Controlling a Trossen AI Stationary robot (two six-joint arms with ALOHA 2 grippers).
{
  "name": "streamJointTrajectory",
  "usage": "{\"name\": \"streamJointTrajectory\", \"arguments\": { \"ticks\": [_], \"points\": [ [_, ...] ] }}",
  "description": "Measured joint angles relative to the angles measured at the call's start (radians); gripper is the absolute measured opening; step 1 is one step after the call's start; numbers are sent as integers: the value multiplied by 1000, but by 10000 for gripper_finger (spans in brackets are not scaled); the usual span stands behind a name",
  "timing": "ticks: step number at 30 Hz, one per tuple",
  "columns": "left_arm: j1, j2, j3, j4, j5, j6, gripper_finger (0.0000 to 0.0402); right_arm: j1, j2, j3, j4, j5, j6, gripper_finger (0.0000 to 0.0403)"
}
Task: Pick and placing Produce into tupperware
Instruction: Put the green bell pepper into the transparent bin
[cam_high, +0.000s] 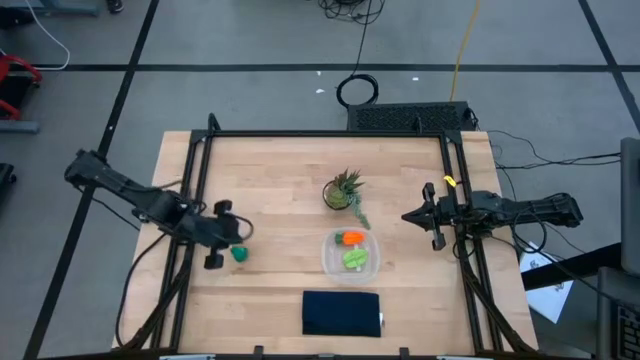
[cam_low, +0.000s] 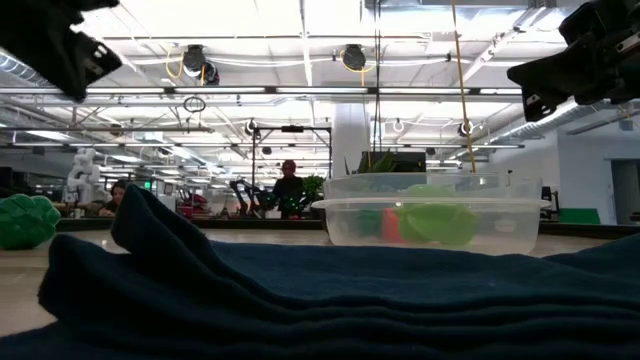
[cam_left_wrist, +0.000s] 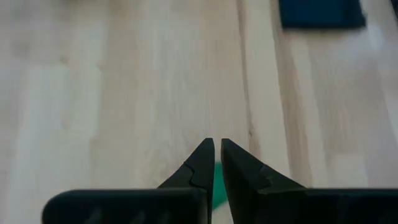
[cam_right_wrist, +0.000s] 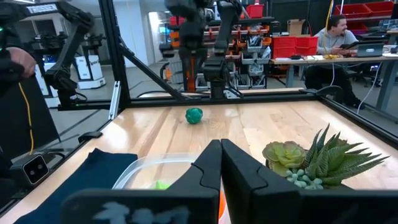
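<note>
The dark green piece (cam_high: 240, 254) lies on the bare wood near the table's left side; the low view shows it (cam_low: 25, 220) at its left edge, and the right wrist view (cam_right_wrist: 194, 115) across the table. The clear tupperware (cam_high: 352, 253) stands mid-table and holds the orange carrot (cam_high: 350, 238) and the lime-green piece (cam_high: 355, 260). My left gripper (cam_high: 232, 238) is shut and hangs above the table just over the dark green piece, a sliver of which (cam_left_wrist: 216, 186) shows behind its fingers. My right gripper (cam_high: 408, 215) is shut and waits raised, right of the tupperware.
A spiky potted plant (cam_high: 345, 192) stands just beyond the tupperware, toward the far edge. A dark navy folded cloth (cam_high: 342, 312) lies by the near edge and fills the foreground of the low view (cam_low: 320, 300). A black frame rails the table's sides. People sit in the room behind.
</note>
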Motion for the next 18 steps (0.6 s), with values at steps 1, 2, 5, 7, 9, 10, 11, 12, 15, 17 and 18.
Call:
{"name": "streamJointTrajectory", "arguments": {
  "ticks": [1, 2, 5, 7, 9, 10, 11, 12, 15, 17, 18],
  "points": [
    [-5, 26, 0, 0, 16, -5, 30, 0, 0, 0, 0, 0, 0, 0],
    [-10, 51, 0, -1, 19, -7, 30, 0, 0, 0, 0, 0, 0, 0],
    [-19, 110, 0, 1, 19, -19, 30, 0, 0, 0, 0, 0, 0, 0],
    [-16, 137, 0, 0, 19, -45, 31, 0, 0, 0, 0, 0, 1, 0],
    [-12, 157, 0, 0, 19, -59, 31, 0, 0, 0, 0, 0, 5, 0],
    [-10, 166, 0, 0, 19, -59, 31, 0, 0, 0, 0, 0, 6, 0],
    [-8, 171, 0, 0, 19, -58, 31, 0, 0, 0, 0, 0, 7, 0],
    [-5, 174, 0, 1, 19, -54, 31, 0, 0, 0, 0, 0, 8, 0],
    [7, 180, 0, -4, 43, -39, 31, 0, 0, 0, 0, 0, 8, 0],
    [14, 177, 0, -24, 66, -46, 32, 0, 0, 0, 0, 1, 8, 0],
    [19, 175, 0, -36, 80, -55, 35, 0, 0, 0, 0, 0, 8, 0]
  ]
}}
